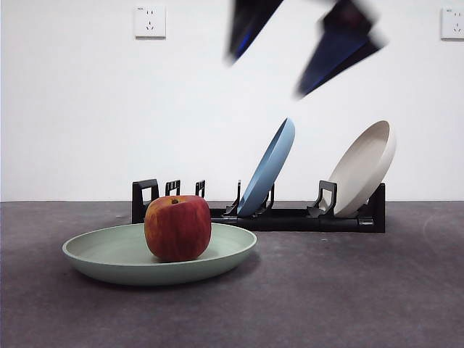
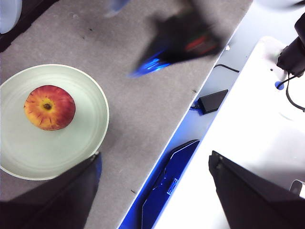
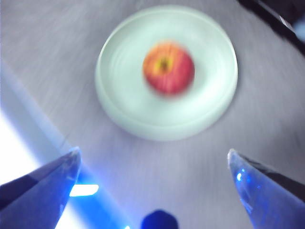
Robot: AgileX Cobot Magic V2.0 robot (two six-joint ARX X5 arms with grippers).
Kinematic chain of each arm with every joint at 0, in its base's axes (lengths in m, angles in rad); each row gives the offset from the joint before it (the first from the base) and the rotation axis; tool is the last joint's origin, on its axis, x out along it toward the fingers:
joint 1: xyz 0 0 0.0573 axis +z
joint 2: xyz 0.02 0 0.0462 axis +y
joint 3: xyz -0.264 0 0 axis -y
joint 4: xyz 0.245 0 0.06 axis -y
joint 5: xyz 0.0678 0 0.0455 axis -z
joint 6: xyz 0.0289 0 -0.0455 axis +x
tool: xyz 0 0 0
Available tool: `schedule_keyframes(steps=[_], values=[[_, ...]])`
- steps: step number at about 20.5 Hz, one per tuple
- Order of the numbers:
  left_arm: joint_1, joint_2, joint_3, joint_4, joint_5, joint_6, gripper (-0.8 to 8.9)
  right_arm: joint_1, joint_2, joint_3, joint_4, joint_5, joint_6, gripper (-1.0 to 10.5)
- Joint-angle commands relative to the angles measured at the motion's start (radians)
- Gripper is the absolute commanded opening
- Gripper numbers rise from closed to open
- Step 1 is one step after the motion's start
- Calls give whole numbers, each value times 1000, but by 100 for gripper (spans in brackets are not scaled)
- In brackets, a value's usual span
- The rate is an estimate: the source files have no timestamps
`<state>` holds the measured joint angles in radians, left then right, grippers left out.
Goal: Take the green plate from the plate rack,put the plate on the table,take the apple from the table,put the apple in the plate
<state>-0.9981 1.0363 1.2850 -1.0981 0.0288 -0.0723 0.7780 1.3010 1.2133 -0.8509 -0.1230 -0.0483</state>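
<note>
Apple is sitting in the green plate, below and to the left of the right pincer, which is hanging high above with jaws spread wide, gripping nothing. Left pincer is also gaping and empty, off past the worktop edge, so the right arm looks nearer. Round, red, streaked yellow-orange, the fruit is resting stem-dimple up. Behind, the plate rack is holding a blue plate and a cream plate. I'd judge the task finished.

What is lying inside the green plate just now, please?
Only the apple sits in the green plate, stem dimple up. The plate's surface directly under the apple is covered.
</note>
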Motion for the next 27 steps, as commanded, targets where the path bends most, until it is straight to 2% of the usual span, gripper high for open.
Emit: schedule_keyframes(steps=[1, 7, 12, 14, 16, 17, 27], values=[[-3, 0, -5, -13, -1, -6, 377, 2, -135, -8, -146, -9, 37, 626], [-3, 0, -5, -34, -1, -6, 377, 2, -400, -8, -345, -9, 107, 613], [-3, 0, -5, -34, 0, -6, 363, 2, -461, -8, -418, -9, 112, 339], [-3, 0, -5, -34, 0, -7, 234, 2, -469, -8, -443, -11, 112, 165], [-3, 0, -5, -34, -1, -7, 19, 2, -471, -8, -462, -17, 111, -3], [-3, 0, -5, -34, -1, -8, -21, 2, -471, -8, -469, -26, 111, -17], [-3, 0, -5, -32, -1, -6, -4, 2, -471, -8, -460, -32, 129, 2]])
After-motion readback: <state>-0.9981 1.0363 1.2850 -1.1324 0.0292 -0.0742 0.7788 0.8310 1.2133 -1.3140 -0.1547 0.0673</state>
